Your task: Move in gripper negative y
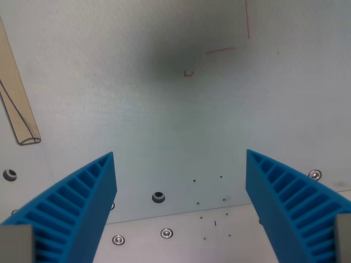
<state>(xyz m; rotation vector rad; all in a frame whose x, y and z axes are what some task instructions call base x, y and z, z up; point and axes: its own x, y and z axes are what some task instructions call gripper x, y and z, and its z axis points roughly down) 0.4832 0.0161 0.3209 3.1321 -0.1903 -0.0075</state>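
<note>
Two blue ribbed fingers [77, 208] of my gripper [181, 164] rise from the bottom corners of the wrist view, spread wide apart. Nothing sits between them. Below them lies a pale grey-white board [164, 109] with a soft dark shadow near the top centre. The gripper is open and hovers above the board without touching it.
A tan strip of tape or wood [16, 93] runs along the wrist view's left edge. Thin red pen marks [221, 50] sit at the upper right. A dark hole [158, 196] and several screws [166, 233] line the board's lower edge, with another screw [313, 175] at the right.
</note>
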